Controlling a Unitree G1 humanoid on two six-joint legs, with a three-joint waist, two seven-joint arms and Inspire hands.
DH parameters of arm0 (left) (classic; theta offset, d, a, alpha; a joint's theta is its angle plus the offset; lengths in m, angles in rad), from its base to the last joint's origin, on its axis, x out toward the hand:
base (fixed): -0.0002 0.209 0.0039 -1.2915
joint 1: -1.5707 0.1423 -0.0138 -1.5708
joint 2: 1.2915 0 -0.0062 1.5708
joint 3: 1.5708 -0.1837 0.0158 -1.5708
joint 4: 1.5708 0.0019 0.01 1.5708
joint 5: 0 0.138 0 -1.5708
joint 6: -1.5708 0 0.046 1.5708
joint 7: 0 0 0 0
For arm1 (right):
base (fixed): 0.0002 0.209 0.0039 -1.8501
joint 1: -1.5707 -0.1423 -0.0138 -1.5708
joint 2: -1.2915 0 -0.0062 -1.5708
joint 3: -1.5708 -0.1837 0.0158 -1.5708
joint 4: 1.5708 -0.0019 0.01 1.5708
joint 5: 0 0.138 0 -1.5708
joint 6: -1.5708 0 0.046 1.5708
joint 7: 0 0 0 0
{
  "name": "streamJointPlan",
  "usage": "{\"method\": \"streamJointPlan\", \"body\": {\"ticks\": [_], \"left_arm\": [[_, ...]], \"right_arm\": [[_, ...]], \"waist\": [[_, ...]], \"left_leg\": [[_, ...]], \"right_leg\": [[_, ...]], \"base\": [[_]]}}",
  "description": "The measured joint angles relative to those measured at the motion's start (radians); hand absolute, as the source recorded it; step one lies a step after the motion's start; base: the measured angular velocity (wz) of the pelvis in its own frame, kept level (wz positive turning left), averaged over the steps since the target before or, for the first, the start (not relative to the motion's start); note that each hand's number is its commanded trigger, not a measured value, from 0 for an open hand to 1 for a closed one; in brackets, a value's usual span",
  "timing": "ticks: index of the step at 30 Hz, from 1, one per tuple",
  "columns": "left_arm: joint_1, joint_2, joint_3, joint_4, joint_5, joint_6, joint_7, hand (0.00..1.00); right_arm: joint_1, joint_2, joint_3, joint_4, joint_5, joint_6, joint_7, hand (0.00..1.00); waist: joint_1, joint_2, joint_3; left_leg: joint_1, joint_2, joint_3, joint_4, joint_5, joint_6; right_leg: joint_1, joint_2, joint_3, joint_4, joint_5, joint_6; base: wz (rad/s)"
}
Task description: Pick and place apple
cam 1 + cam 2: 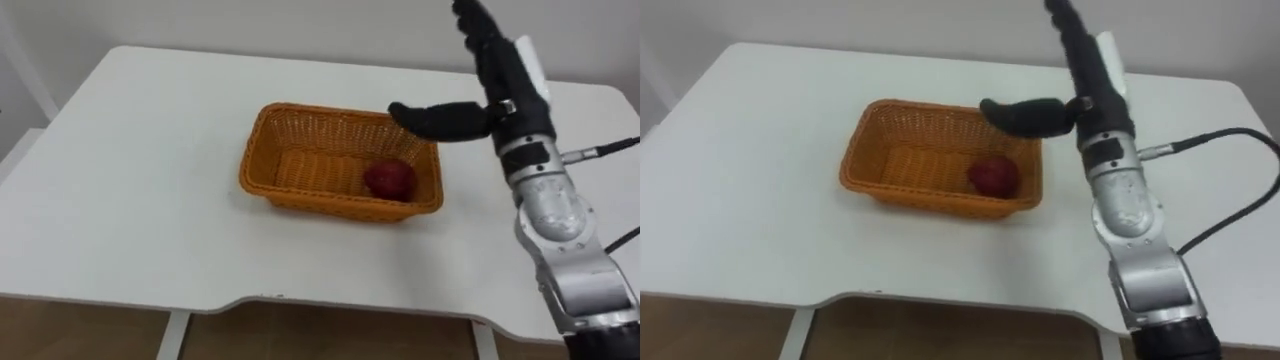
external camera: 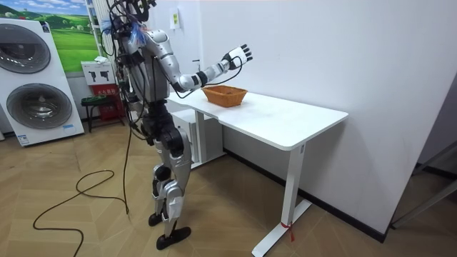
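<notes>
Carefully bring right hand (image 1: 512,88), fingers (image 1: 478,28) open and empty at upper right, down over apple (image 1: 389,179) inside basket (image 1: 300,192) mid-frame, slowly.

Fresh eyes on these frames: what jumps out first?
First, the orange wicker basket in the middle of the white table, with a dark red apple lying inside it near its right end. Next, the right robot hand, up in the air by the basket's right end, fingers straight and holding nothing.
</notes>
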Motion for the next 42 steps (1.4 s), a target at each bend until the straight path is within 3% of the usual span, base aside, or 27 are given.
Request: {"method": "streamJointPlan", "body": {"ticks": [6, 10, 13, 20, 22, 29, 33, 37, 42], "left_arm": [[0.052, -0.005, 0.055, 0.000, -0.009, -0.023, 0.039, 0.00], [0.070, -0.007, 0.077, 0.000, -0.009, -0.024, 0.069, 0.00], [0.085, -0.012, 0.096, 0.000, -0.009, -0.024, 0.084, 0.00], [0.085, -0.011, 0.113, -0.027, -0.020, -0.011, 0.103, 0.00], [0.085, -0.011, 0.115, -0.039, -0.031, -0.007, 0.102, 0.00], [0.087, -0.011, 0.120, -0.053, -0.030, 0.015, 0.102, 0.00], [0.084, -0.014, 0.147, -0.054, -0.028, 0.024, 0.095, 0.00], [0.078, -0.016, 0.150, -0.055, -0.026, 0.028, 0.088, 0.00], [0.062, -0.025, 0.147, -0.027, -0.027, 0.031, 0.087, 0.00]], "right_arm": [[0.075, -0.041, -0.193, 0.001, 0.002, -0.009, -0.193, 0.00], [0.158, -0.043, -0.322, 0.028, 0.032, -0.017, -0.320, 0.00], [0.172, -0.045, -0.399, 0.124, 0.095, -0.025, -0.415, 0.00], [0.286, -0.045, -0.474, 0.311, 0.298, -0.012, -0.590, 0.00], [0.317, -0.045, -0.481, 0.391, 0.367, 0.008, -0.621, 0.00], [0.389, -0.030, -0.460, 0.725, 0.446, 0.025, -0.584, 0.00], [0.391, 0.012, -0.459, 1.007, 0.466, 0.068, -0.499, 0.00], [0.410, 0.052, -0.398, 1.132, 0.495, 0.116, -0.400, 0.00], [0.391, 0.056, -0.257, 1.232, 0.492, 0.138, -0.233, 0.00]], "waist": [[-0.057, -0.002, -0.0030], [-0.083, -0.006, -0.0033], [-0.112, -0.011, -0.0040], [-0.137, -0.017, -0.0075], [-0.136, -0.017, -0.0088], [-0.137, -0.015, -0.0093], [-0.127, -0.006, -0.0079], [-0.131, 0.005, -0.0034], [-0.123, 0.002, -0.0031]], "left_leg": [[0.015, 0.001, 0.005, -0.009, 0.000, 0.000], [0.025, 0.003, 0.021, -0.015, 0.000, -0.001], [0.031, 0.003, 0.029, -0.024, 0.000, -0.001], [0.022, 0.002, 0.046, -0.035, 0.001, 0.001], [0.018, 0.001, 0.054, -0.038, 0.002, 0.001], [0.013, 0.001, 0.051, -0.038, 0.002, 0.001], [0.019, 0.004, 0.053, -0.039, 0.002, 0.001], [0.013, 0.002, 0.047, -0.040, 0.001, 0.002], [0.015, 0.002, 0.054, -0.036, 0.002, 0.004]], "right_leg": [[0.006, 0.000, 0.000, 0.000, 0.000, 0.000], [0.006, 0.003, 0.017, 0.001, 0.000, 0.000], [0.007, 0.003, 0.030, 0.002, 0.000, 0.000], [-0.010, 0.004, 0.048, 0.003, 0.000, 0.000], [-0.017, 0.004, 0.051, 0.003, 0.000, 0.000], [-0.015, 0.004, 0.049, 0.001, 0.000, 0.000], [-0.011, 0.005, 0.061, 0.001, 0.000, 0.001], [-0.023, 0.003, 0.054, 0.005, -0.001, 0.001], [-0.028, 0.002, 0.063, 0.003, 0.000, 0.003]], "base": [[-0.05], [-0.11], [-0.17], [-0.08], [-0.03], [0.03], [-0.02], [-0.02], [-0.05]]}}
